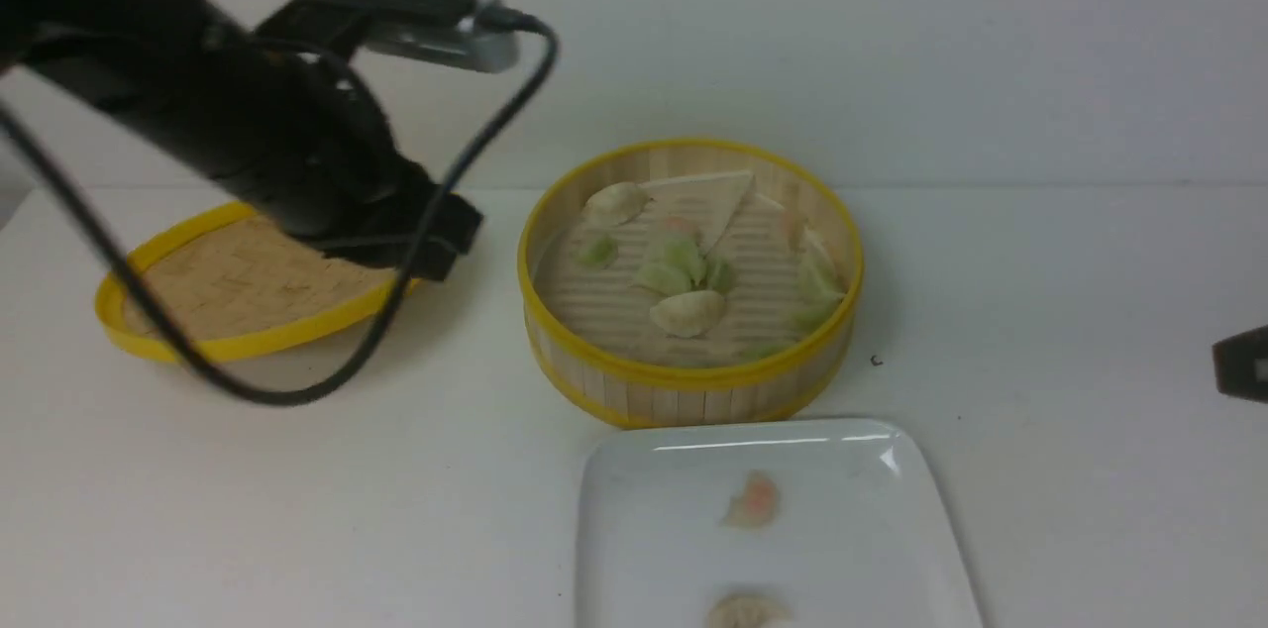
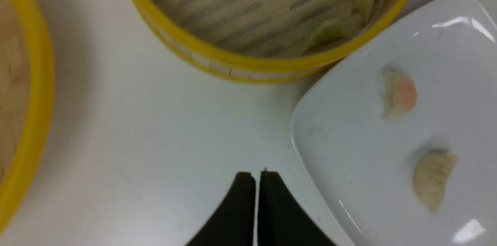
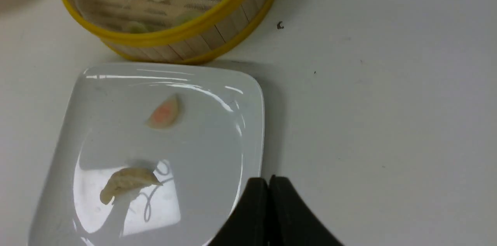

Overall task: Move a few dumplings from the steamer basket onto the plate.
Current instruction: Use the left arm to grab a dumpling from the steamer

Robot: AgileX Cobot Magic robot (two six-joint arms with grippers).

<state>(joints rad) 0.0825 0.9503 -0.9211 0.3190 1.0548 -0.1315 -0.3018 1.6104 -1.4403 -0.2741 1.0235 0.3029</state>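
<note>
I count: one steamer basket (image 1: 693,390), one lid (image 1: 238,296), one plate (image 1: 644,519); dumplings (image 1: 753,499): two on plate, roughly ten in basket.

Front wide; both wrist views show plate (image 2: 349,141) off to one side

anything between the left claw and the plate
Nothing, just bare table between the shut left claw and the plate, as the left wrist view shows.

A flat woven lid (image 1: 233,291) with a yellow rim lies at the left of the frame on the white desk (image 1: 1040,291). A tiny dark speck (image 1: 876,361) sits on the desk, right of centre. A plain pale wall (image 1: 892,34) fills the top.
</note>
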